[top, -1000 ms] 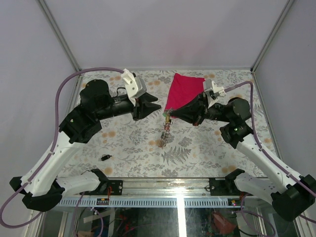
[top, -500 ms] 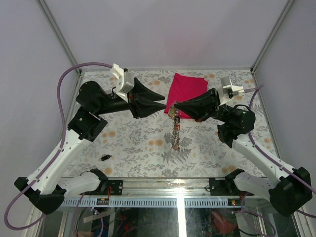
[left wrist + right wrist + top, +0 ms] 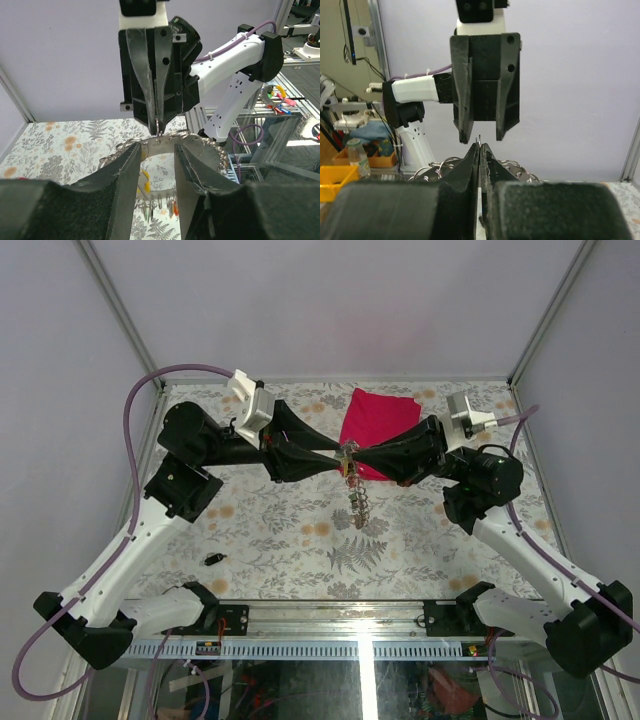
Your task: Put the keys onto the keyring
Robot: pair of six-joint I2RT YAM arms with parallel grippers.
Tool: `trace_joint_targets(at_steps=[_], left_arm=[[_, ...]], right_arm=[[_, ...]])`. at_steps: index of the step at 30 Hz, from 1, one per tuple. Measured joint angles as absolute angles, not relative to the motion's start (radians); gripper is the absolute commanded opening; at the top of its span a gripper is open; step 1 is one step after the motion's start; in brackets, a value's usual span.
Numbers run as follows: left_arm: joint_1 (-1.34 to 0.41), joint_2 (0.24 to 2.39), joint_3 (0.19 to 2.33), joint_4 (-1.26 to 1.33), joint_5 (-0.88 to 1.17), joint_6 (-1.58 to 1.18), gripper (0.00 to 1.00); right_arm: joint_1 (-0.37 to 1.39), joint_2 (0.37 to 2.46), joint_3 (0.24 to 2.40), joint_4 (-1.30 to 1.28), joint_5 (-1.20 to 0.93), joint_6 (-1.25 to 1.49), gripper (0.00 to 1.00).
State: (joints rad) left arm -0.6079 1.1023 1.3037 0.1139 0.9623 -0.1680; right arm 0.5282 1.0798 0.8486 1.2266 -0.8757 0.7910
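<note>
The keyring (image 3: pixel 200 146), a wide grey metal band with small wire rings through it, hangs in the air over the middle of the table. My right gripper (image 3: pixel 479 146) is shut on its upper edge. Several keys (image 3: pixel 357 508) dangle below it, with orange and yellow heads (image 3: pixel 174 210) among them. My left gripper (image 3: pixel 156 152) faces the right one tip to tip. It is open, with its fingers (image 3: pixel 129 167) just short of the band, either side of the pinched spot. In the top view the two grippers meet at the keyring (image 3: pixel 349 453). A black key (image 3: pixel 211 559) lies on the table at the near left.
A red folded cloth (image 3: pixel 375 423) lies at the back of the floral table (image 3: pixel 270 540), behind the grippers. Grey walls close in the left, right and back. The arm bases and a metal rail (image 3: pixel 330 625) run along the near edge.
The right gripper has lifted the keyring and its dangling keys up and slightly right. The left gripper has swung right to meet it tip to tip.
</note>
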Motion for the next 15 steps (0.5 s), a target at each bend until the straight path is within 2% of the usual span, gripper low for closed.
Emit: trace_joint_targets(at_steps=[5, 15], left_arm=[[-0.608, 1.103, 1.304, 0.117, 0.962, -0.167, 0.35], [-0.608, 1.103, 1.304, 0.116, 0.963, -0.148, 0.35]], right_arm=[[0.528, 1.056, 0.915, 1.126, -0.938, 0.668, 0.0], [0.528, 0.939, 0.845, 1.109, -0.974, 0.354, 0.01]])
